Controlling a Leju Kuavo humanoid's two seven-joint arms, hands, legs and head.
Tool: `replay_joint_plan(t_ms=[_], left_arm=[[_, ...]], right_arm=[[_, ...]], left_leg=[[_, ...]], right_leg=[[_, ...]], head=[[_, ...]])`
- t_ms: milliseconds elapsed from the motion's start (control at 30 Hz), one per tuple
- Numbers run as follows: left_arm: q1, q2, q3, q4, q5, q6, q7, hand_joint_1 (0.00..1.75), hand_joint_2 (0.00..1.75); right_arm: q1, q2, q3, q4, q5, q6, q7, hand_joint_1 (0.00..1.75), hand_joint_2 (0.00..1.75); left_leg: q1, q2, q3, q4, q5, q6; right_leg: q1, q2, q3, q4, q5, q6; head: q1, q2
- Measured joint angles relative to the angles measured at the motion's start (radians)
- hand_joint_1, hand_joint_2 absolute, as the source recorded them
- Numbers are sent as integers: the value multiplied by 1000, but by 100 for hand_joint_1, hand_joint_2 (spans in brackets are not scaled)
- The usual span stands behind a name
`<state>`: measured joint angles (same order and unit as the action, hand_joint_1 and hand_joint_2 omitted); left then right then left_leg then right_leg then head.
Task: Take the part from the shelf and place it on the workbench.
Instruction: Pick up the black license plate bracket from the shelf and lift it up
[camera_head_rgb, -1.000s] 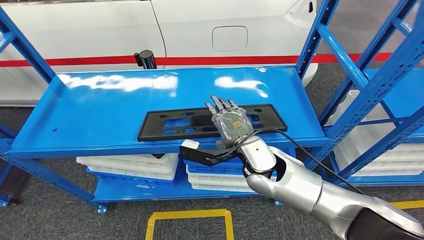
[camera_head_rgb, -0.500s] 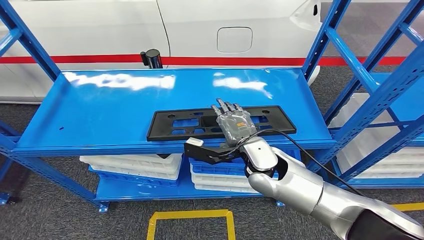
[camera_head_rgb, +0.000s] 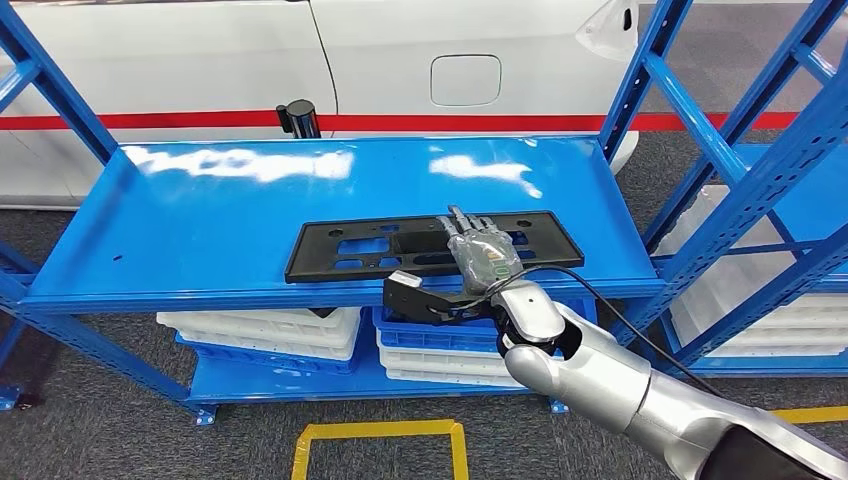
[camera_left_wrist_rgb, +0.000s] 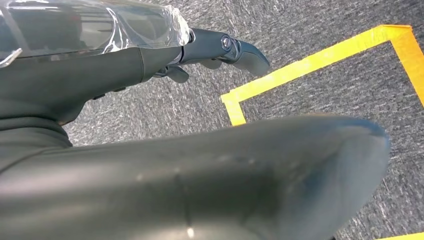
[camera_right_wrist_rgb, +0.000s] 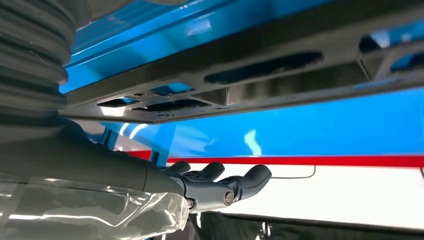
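Observation:
The part (camera_head_rgb: 340, 248) is a long flat black plate with cut-outs, lying near the front edge of the blue shelf board (camera_head_rgb: 220, 200). My right hand (camera_head_rgb: 480, 255) is spread flat over the plate's right half with its fingers pointing to the back. Its wrist camera sticks out to the left in front of the shelf edge. In the right wrist view the fingers (camera_right_wrist_rgb: 220, 182) hang apart from the plate (camera_right_wrist_rgb: 250, 85), holding nothing. My left hand (camera_left_wrist_rgb: 220, 47) hangs over the grey floor, loosely extended and empty.
Blue uprights (camera_head_rgb: 700, 130) frame the shelf on the right. Below the board stand white trays (camera_head_rgb: 260, 330) and a blue crate (camera_head_rgb: 430, 335). A white car (camera_head_rgb: 400, 60) and a black post (camera_head_rgb: 297, 117) stand behind. Yellow tape (camera_head_rgb: 380, 430) marks the floor.
The whole picture has shifted a little. My right hand has sunk lower over the plate and edged toward its right end, and the wrist camera has come closer to the shelf's front edge.

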<state>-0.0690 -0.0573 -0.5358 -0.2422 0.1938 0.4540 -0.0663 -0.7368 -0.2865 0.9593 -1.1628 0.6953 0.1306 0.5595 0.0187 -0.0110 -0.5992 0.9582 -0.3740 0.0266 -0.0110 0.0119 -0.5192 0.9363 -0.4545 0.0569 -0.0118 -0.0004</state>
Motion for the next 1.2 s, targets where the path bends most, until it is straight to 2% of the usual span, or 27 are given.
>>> replay_joint_plan(t_ms=[300,567,800,967,1200], left_arm=[[0,-4,-17,0,6,0,0,0,0],[0,-5,-36,0,6,0,0,0,0],[0,-6,-53,0,6,-2,3,0,0],[0,-6,-65,0,8,-4,6,0,0],[0,-6,-79,0,13,-9,19,0,0]], right_arm=[[13,0,-23,62,-12,-115,-34,0,175],[20,17,-59,145,-108,-176,-81,0,175],[20,42,-75,223,-138,-220,-105,0,175],[19,60,-79,263,-132,-262,-123,0,175],[16,91,-77,282,-59,-326,-128,0,175]], left_leg=[[1,0,0,0,0,0],[1,0,0,0,0,0],[1,0,0,0,0,0],[1,0,0,0,0,0],[1,0,0,-1,0,0]], right_leg=[[0,0,0,0,0,0],[0,0,0,0,0,0],[0,0,0,0,0,0],[0,0,0,0,0,0],[0,0,0,0,0,0]], head=[[0,0],[0,0],[0,0],[0,0],[0,0]])
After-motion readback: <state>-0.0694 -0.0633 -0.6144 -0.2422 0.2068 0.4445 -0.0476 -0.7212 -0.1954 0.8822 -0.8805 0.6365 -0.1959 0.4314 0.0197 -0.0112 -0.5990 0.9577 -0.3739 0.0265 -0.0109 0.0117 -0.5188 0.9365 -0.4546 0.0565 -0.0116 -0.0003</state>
